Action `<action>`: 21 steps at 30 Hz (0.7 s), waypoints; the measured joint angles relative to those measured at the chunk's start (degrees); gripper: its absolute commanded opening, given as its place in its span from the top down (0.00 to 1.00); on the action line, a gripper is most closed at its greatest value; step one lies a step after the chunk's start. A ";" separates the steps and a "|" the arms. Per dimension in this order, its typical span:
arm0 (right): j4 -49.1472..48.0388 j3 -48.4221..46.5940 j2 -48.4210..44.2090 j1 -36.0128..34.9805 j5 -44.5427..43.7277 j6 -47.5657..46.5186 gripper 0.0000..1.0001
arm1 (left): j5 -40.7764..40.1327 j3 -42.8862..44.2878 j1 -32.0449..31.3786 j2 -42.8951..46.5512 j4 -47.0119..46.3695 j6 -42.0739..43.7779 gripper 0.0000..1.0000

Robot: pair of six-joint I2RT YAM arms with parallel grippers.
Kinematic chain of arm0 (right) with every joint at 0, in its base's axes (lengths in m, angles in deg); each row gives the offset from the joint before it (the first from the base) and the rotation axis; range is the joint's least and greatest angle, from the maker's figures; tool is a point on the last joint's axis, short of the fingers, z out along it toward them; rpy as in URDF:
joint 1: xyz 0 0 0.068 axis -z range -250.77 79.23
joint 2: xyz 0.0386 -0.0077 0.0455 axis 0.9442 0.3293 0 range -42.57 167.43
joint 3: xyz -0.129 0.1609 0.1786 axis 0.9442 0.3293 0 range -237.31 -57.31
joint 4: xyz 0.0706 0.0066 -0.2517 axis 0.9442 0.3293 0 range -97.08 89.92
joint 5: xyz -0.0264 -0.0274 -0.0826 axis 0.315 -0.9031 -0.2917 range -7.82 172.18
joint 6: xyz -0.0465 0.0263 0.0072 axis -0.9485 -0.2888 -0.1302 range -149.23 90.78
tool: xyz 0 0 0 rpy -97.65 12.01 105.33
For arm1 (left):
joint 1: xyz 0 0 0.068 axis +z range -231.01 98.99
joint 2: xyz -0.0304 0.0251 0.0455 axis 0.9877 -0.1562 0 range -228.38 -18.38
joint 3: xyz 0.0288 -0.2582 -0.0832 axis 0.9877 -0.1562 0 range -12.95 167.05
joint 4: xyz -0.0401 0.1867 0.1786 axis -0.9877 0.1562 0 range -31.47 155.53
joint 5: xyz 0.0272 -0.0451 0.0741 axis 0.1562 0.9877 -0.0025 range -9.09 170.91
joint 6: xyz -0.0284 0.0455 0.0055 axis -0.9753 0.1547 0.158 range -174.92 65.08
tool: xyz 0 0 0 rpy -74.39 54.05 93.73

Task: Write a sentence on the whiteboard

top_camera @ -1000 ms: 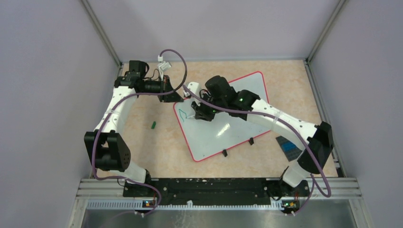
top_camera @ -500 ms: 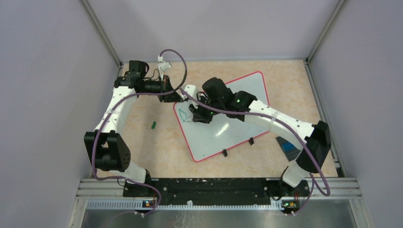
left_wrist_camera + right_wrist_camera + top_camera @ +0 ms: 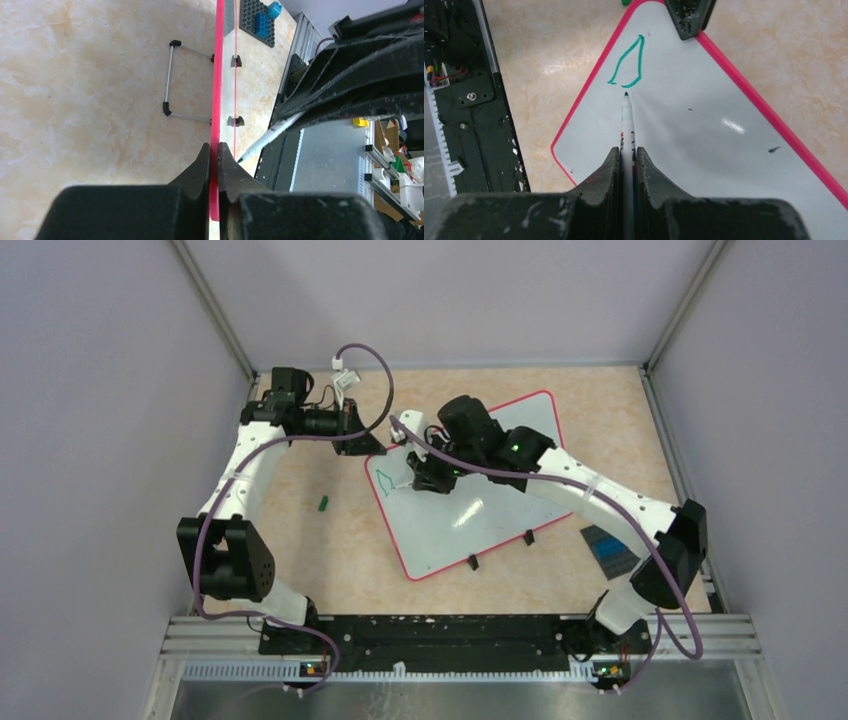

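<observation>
The whiteboard (image 3: 490,515) sits askew in the middle of the table (image 3: 330,540). The left claw (image 3: 213,147) is clamped on its red rim at the far-left corner. The right claw (image 3: 626,150) grips a marker (image 3: 626,125), tip just beside a green squiggle (image 3: 629,62).

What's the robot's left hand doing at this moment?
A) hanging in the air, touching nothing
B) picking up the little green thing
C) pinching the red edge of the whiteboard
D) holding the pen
C: the left wrist view shows the left hand closed on the red rim of the whiteboard; the pen sits in the right hand.
</observation>
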 measured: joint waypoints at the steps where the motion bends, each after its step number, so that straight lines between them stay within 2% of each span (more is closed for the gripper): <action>1: -0.04 0.00 -0.28 0.50 -0.04 -0.13 1.00 | 0.00 0.00 0.00 0.00 0.00 0.00 1.00; 21: -0.52 -2.82 0.83 1.66 0.24 -0.17 1.00 | 0.02 -0.52 0.00 0.28 -0.66 -0.22 1.00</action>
